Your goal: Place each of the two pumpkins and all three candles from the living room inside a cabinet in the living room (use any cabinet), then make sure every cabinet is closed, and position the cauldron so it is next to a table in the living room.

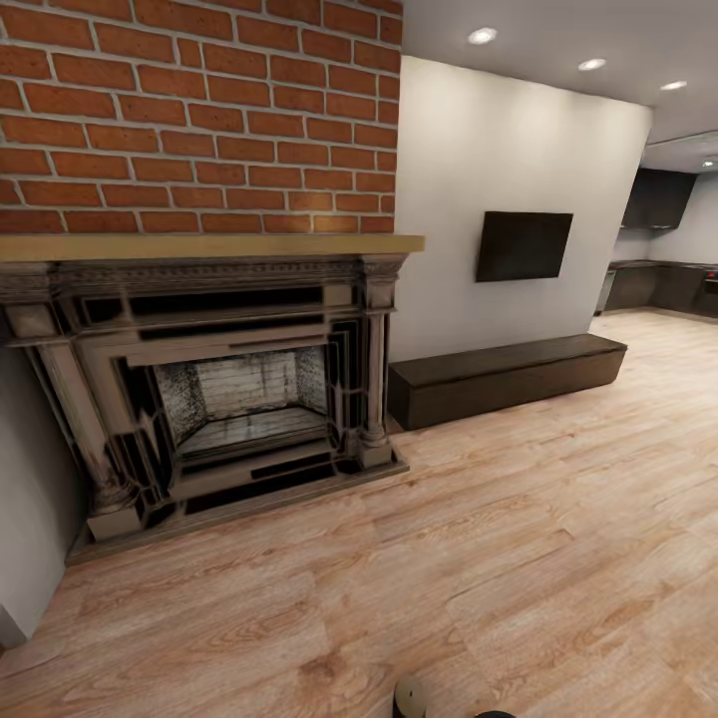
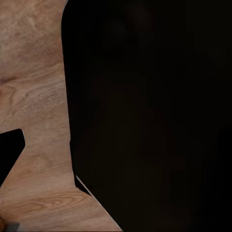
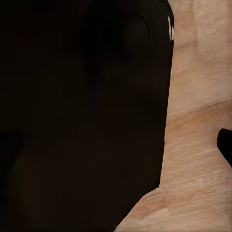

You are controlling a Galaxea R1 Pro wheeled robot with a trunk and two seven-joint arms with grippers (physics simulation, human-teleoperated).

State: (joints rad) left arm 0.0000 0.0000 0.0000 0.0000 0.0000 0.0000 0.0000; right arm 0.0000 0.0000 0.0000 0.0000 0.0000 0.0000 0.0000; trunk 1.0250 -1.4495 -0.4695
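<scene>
Wooden floor (image 1: pixel 519 558) runs from a brick fireplace (image 1: pixel 214 389) at left to one closed dark cabinet (image 1: pixel 509 377) against the far wall, below one television (image 1: pixel 524 245). Finger spread: cannot tell.

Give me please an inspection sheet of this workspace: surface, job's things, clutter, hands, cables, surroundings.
Surface: light wooden floor, mostly bare in front of the robot.
Job's things: long, low dark brown cabinet against the white wall, drawer fronts shut as far as can be seen. Pumpkins: nothing seen. Candles, cauldron: one candle top and what looks like the cauldron's dark rim at the bottom edge of the head view.
Clutter: nothing seen.
Hands: cannot tell their state; both wrist views are mostly blocked by dark shapes over floor.
Cables: nothing seen.
Surroundings: fireplace under a brick wall; wall television above the cabinet; dark kitchen units far right.
</scene>
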